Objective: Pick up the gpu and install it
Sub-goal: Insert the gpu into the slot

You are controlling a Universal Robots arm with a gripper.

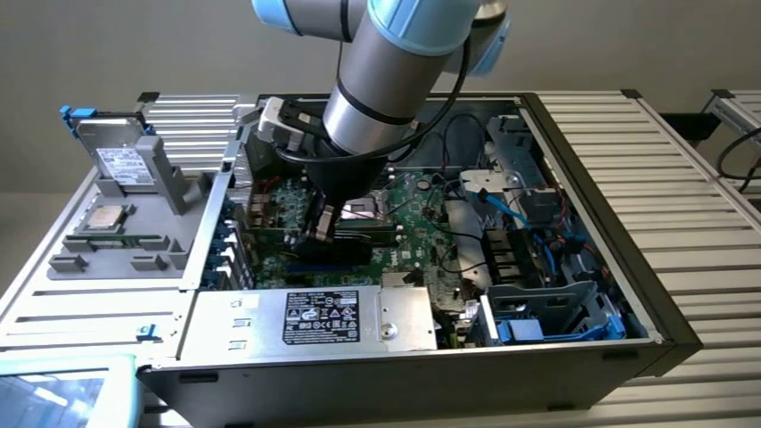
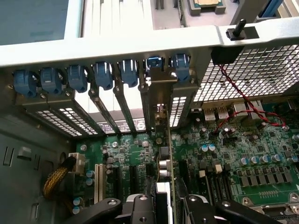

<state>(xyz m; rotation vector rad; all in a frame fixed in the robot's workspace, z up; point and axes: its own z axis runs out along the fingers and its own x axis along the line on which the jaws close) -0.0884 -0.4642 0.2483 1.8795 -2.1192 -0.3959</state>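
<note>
One thin gpu (image 2: 164, 163), edge-on, upright, with silver bracket (image 2: 161, 91).

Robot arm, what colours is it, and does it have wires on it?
The arm is a shiny silver-grey tube with light blue caps at its joints and a thin black band around it. Black cables loop down beside it. Its claw is black, with dark metal fingers dotted with small silver screws.

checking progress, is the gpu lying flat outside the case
No, the gpu stands on edge in the pincer over the motherboard, inside the case.
</note>
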